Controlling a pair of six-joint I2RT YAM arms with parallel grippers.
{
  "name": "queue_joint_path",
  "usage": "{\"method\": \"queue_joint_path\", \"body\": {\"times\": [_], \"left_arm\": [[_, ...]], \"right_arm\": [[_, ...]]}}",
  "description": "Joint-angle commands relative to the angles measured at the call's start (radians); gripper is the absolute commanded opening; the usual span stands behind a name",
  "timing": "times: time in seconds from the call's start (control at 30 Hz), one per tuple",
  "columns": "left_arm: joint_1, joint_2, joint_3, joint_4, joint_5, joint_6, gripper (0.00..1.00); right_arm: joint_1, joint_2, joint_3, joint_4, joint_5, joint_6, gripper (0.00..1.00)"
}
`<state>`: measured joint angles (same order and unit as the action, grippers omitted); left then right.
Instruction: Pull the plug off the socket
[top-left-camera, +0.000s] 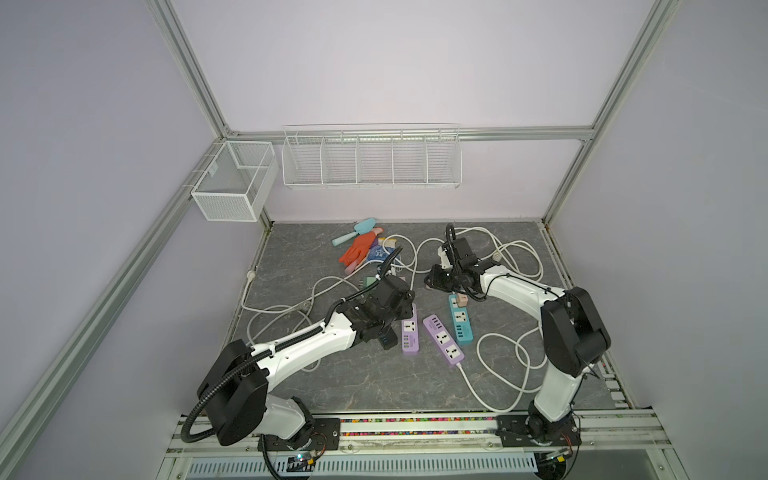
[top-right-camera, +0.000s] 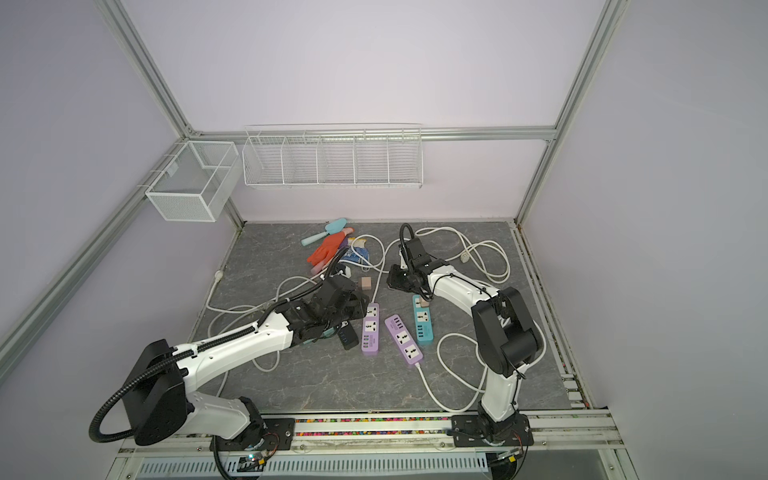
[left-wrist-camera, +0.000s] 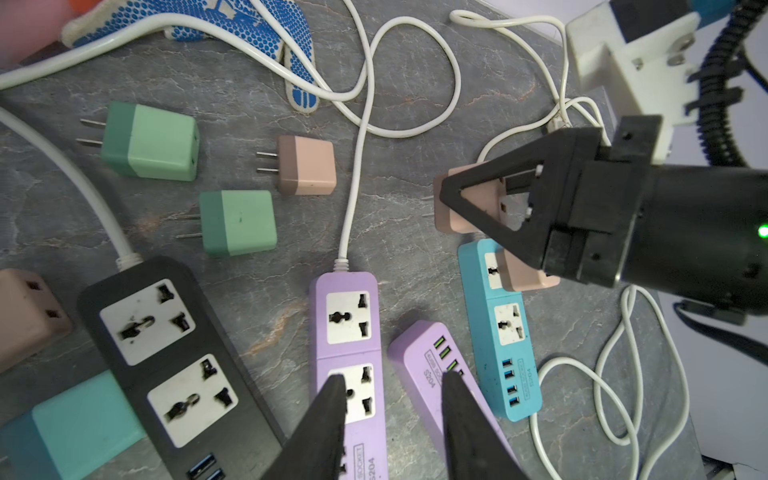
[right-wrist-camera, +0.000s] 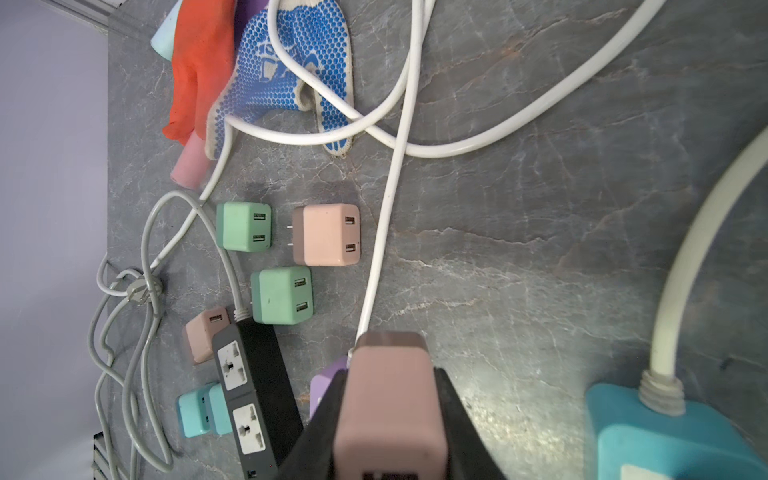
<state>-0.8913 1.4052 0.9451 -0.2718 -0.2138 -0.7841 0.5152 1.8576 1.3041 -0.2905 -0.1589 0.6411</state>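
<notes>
Grey marbled tabletop (top-left-camera: 374, 374), lilac walls; right gripper (right-wrist-camera: 390, 374): jaws clamped on the flat sides of pink plug (right-wrist-camera: 388, 424), prongs bare, held clear near the tabletop middle, just beyond the far end of teal strip (left-wrist-camera: 505, 332); second pink plug (left-wrist-camera: 525, 272) seated in that strip's end socket; left gripper (left-wrist-camera: 394, 380): jaws part open, empty, over purple strip (left-wrist-camera: 347, 316). Judgement: plug light, rigid, smooth plastic, so pinch the broad faces and pull straight; strip is light, likely lifts unless braced
</notes>
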Motion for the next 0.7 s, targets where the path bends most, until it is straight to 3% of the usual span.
{"method": "queue_joint_path", "body": {"times": [0.0,0.67], "left_arm": [[-0.001,-0.019,-0.016,0.031,-0.025,-0.026,0.42],[0.000,-0.009,-0.035,0.075,-0.016,-0.046,0.46]], "right_arm": [[0.003,0.056,0.037,0.038,-0.029,0.023,0.26],[-0.003,0.203,0.139,-0.021,-0.072,-0.040,0.30]]}}
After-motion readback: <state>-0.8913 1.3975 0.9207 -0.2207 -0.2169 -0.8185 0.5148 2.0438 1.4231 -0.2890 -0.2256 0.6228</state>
